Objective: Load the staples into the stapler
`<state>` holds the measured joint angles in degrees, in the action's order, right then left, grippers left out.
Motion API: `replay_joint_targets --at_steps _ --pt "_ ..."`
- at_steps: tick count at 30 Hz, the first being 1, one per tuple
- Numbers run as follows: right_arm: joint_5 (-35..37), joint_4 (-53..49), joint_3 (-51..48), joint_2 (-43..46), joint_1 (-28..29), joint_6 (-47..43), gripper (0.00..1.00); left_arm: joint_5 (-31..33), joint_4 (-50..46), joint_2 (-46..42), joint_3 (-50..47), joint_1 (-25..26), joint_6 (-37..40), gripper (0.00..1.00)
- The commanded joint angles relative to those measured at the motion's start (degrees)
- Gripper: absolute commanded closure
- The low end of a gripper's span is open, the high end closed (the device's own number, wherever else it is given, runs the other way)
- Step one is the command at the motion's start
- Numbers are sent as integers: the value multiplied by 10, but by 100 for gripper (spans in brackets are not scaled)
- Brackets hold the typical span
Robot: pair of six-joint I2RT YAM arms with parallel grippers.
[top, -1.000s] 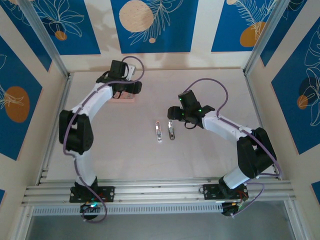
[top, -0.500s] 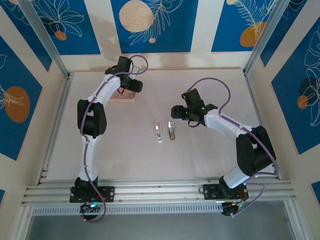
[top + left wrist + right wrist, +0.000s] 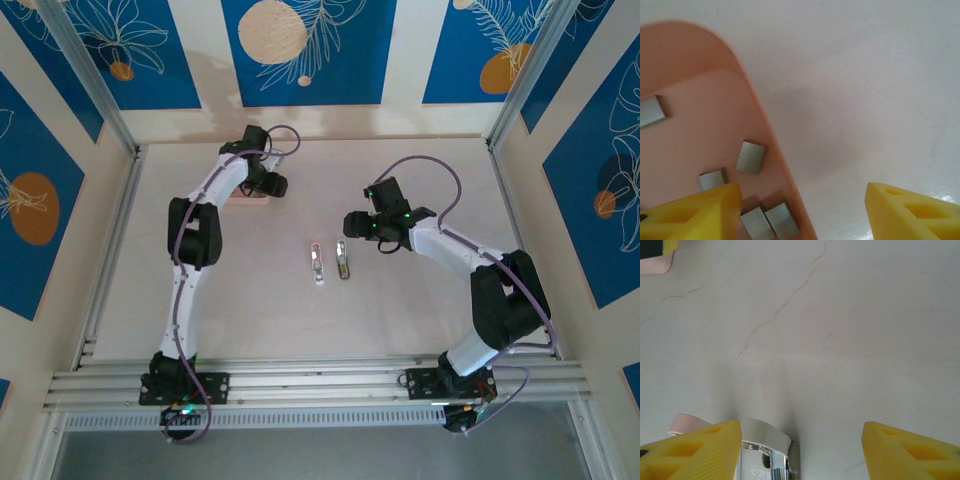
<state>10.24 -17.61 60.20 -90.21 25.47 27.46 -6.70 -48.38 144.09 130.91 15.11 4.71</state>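
Observation:
Several tiny grey staples (image 3: 750, 157) lie in the shallow pink tray (image 3: 695, 125); two more staples (image 3: 782, 220) sit by its rim. My left gripper (image 3: 802, 200) hangs open over the tray's right edge, with one yellow finger (image 3: 695, 215) above the tray and the other above bare table. From above, the left gripper (image 3: 268, 186) covers most of the tray (image 3: 248, 197). The stapler (image 3: 344, 259) lies opened out mid-table beside a second stapler. My right gripper (image 3: 350, 226) is open just behind it, empty, with the stapler's white and chrome end (image 3: 767, 447) near its left finger (image 3: 695, 452).
Pale tabletop (image 3: 840, 330) with faint cracks stretches beyond the stapler. The pink tray's corner (image 3: 655, 265) shows far off in the right wrist view. Aluminium rails (image 3: 320, 382) run along the near edge, and blue patterned walls enclose the table.
The left arm has lowered its gripper over the pink tray. The right gripper moved slightly at first, then held still.

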Motion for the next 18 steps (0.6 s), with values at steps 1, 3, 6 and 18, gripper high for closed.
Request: replay_joint_targets --at_steps 1,3,6,18 --pt "-17 -10 2 -1 -2 -7 35 -37 -33 2 20 -6 11 36" --pt "-19 -8 1 -1 -2 -4 35 -47 -42 0 20 -5 14 38" --pt "-21 -5 -1 2 -2 -4 36 -58 -62 -9 18 -4 18 38" --pt "-24 11 -16 23 2 4 36 -105 -105 -94 -79 7 51 39"
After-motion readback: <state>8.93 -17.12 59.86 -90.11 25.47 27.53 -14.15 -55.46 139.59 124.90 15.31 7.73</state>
